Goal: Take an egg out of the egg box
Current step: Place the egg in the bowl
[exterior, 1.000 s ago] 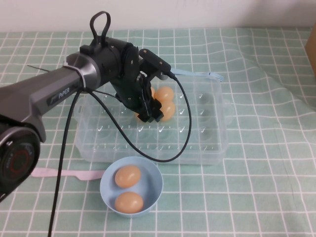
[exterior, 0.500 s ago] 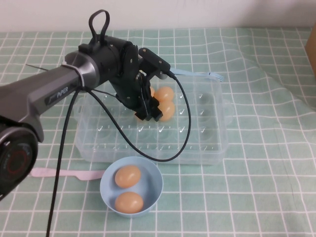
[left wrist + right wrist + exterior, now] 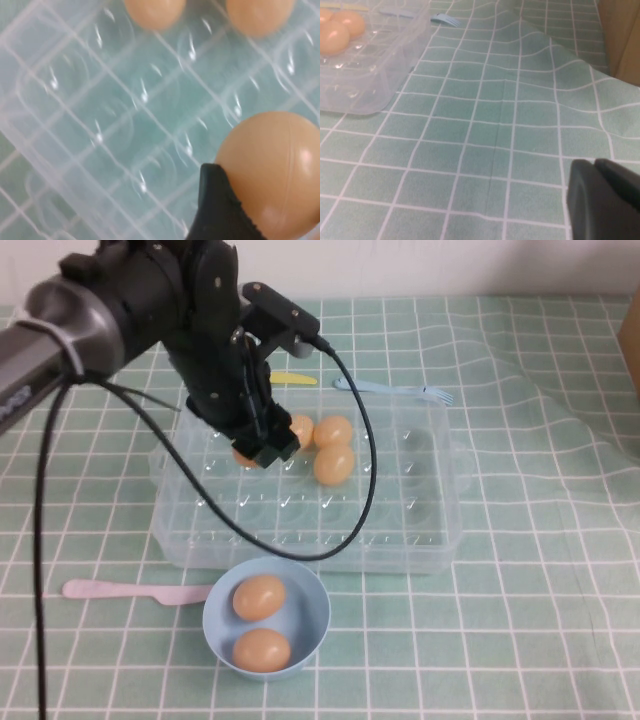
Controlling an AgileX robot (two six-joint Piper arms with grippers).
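Egg point(image 3: 272, 167) within left end effector point(image 3: 262, 452)

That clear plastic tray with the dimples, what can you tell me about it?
The egg box is a large, clear, rectangular plastic tray with rows of round dimples and a small handle on its side. It lies flat on the green checked cloth, behind a blue bowl. Three tan eggs sit in dimples near its far side; most dimples are empty. The left gripper hangs over it, jaws shut on an egg above the dimples. The right gripper is off over the cloth.
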